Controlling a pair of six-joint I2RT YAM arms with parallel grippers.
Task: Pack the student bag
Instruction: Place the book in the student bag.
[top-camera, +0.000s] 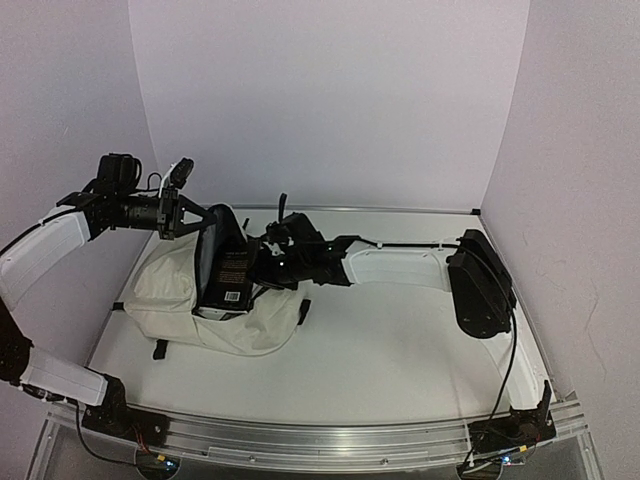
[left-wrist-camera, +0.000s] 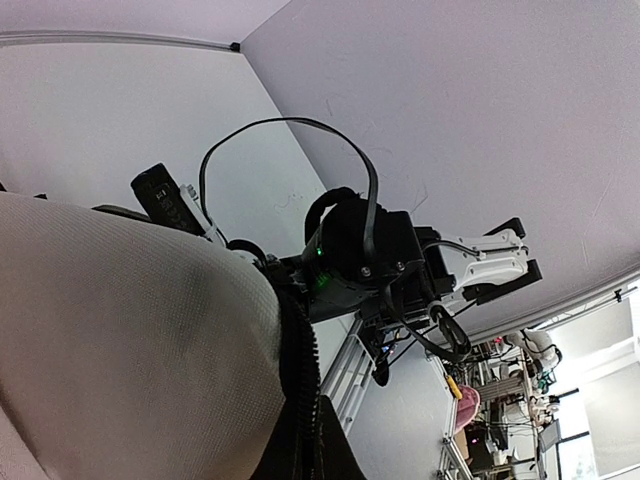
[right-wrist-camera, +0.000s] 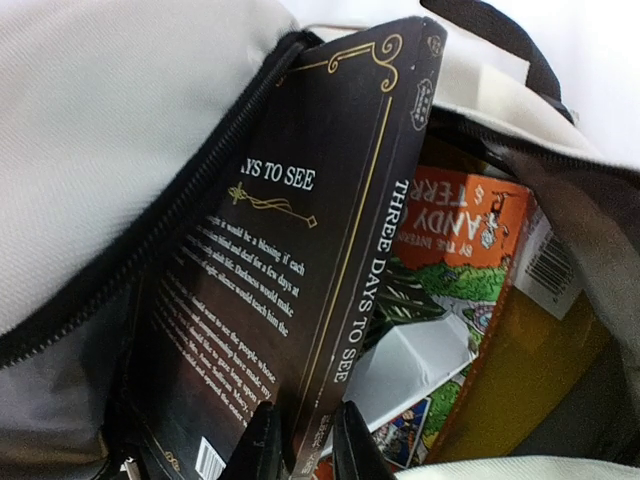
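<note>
Both shut: L pincer (top-camera: 207, 222) on student bag (top-camera: 180, 290), R pincer (right-wrist-camera: 305, 420) on book (right-wrist-camera: 260, 270); white table (top-camera: 400, 340), lilac walls (top-camera: 330, 100).

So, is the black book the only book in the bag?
No, an orange book lies inside the bag next to the black book.

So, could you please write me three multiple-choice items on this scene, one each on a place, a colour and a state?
1. Where is the black book relative to the student bag? A beside it; B standing in its opening; C under it.
2. The illustrated book's title area is: A orange; B blue; C pink.
3. The right gripper is: A clamped on the black book; B open, away from it; C holding a strap.
Answers: B, it stands between the zipper edges; A, orange shows around the lettering; A, it pinches the spine's end.
</note>
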